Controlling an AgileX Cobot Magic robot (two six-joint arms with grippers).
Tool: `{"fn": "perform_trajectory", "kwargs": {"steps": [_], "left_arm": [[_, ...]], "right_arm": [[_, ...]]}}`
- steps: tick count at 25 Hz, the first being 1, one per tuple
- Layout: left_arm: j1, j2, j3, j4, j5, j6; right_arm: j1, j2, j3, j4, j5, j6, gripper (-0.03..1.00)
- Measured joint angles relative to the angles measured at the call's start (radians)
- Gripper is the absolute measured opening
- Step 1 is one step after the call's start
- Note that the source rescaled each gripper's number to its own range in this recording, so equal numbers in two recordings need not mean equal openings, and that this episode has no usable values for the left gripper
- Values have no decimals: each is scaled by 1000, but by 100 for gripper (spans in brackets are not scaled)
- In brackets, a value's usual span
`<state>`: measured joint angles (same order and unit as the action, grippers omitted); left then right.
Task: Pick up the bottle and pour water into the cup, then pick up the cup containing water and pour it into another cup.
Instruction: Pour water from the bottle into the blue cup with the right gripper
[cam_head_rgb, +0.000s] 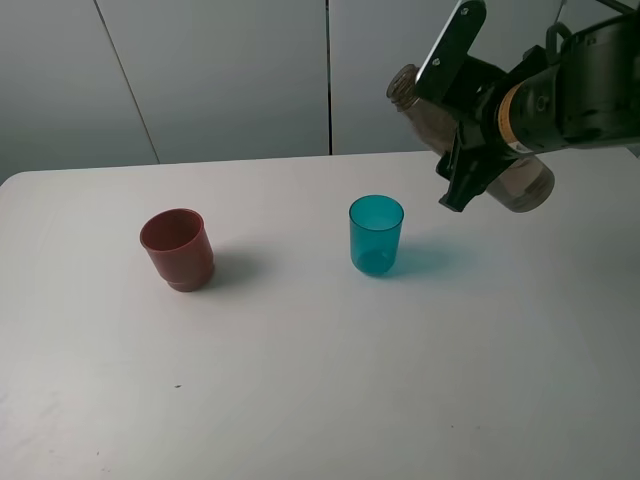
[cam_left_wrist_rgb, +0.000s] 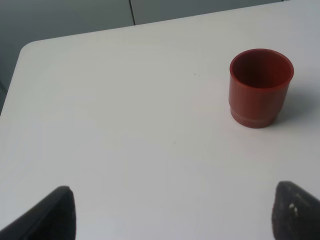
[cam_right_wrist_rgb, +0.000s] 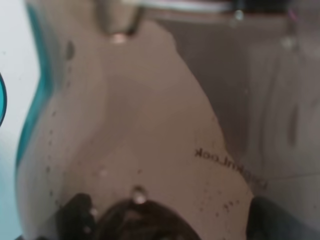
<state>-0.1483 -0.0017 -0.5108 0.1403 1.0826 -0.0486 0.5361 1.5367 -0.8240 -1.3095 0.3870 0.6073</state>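
Observation:
My right gripper (cam_head_rgb: 444, 138) is shut on the smoky grey-brown bottle (cam_head_rgb: 524, 184) and holds it in the air, tilted, with its open neck (cam_head_rgb: 404, 88) pointing up and left. The bottle hangs above and to the right of the teal cup (cam_head_rgb: 376, 235), which stands upright on the table. In the right wrist view the bottle (cam_right_wrist_rgb: 175, 130) fills the picture, with droplets on its wall, and a sliver of the teal cup (cam_right_wrist_rgb: 2, 102) shows at the edge. The red-brown cup (cam_head_rgb: 178, 248) (cam_left_wrist_rgb: 260, 87) stands upright at the left. My left gripper (cam_left_wrist_rgb: 172, 215) is open, well short of it.
The white table (cam_head_rgb: 320, 400) carries only the two cups, set well apart. A grey panelled wall (cam_head_rgb: 220, 70) runs behind its far edge. The table's rounded far-left corner (cam_left_wrist_rgb: 30, 47) shows in the left wrist view.

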Motion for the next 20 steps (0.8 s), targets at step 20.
{"fn": "perform_trajectory", "kwargs": {"steps": [20], "left_arm": [[0, 0, 0, 0, 0, 0]], "right_arm": [[2, 147, 9, -328, 103, -18, 4]]}}
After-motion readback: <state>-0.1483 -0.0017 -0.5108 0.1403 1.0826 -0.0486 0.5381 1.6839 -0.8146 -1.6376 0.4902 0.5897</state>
